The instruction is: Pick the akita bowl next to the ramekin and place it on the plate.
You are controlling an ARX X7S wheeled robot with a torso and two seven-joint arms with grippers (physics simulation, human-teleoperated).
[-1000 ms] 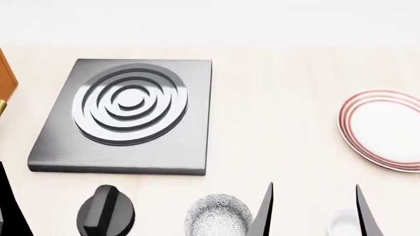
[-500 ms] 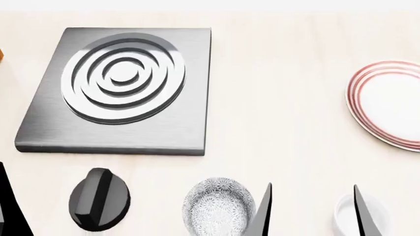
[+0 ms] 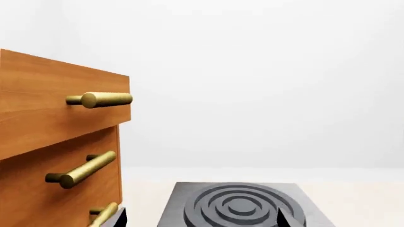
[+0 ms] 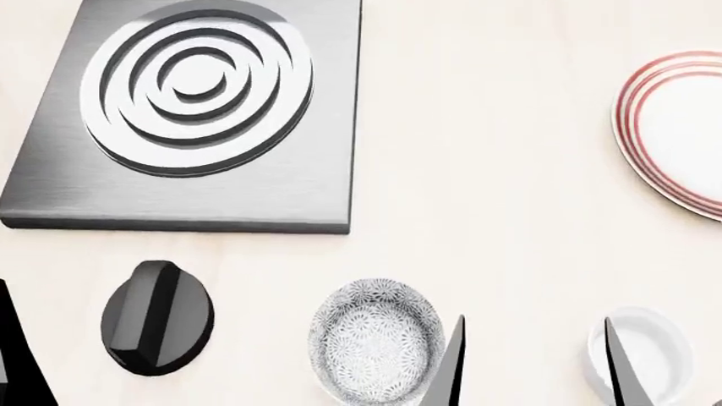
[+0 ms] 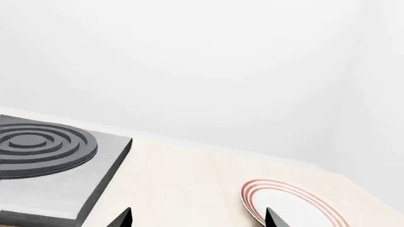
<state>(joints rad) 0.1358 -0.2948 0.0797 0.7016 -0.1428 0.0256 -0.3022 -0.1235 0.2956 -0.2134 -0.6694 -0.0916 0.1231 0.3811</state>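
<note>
Pale wood-look counter (image 4: 496, 211) fills the head view. Grey hob plate with concentric rings (image 4: 186, 110) sits far left, black knob (image 4: 155, 317) nearer. Akita bowl (image 4: 376, 341) stands upright near the bottom edge, ramekin (image 4: 647, 355) well apart to its right, plate (image 4: 677, 127) at the far right edge, cut off. Right gripper (image 4: 533, 364) spread wide, empty, its dark fingertips (image 4: 451, 368) just beside the bowl and over the ramekin; contact unclear. Left gripper: only a dark sliver (image 4: 20, 355) shows, cannot tell its opening.

Left wrist view: white wall, wooden drawers with brass handles (image 3: 94, 99), hob beyond.

Right wrist view: white walls, hob corner, plate on the counter mostly right of the right tip, nothing held.
</note>
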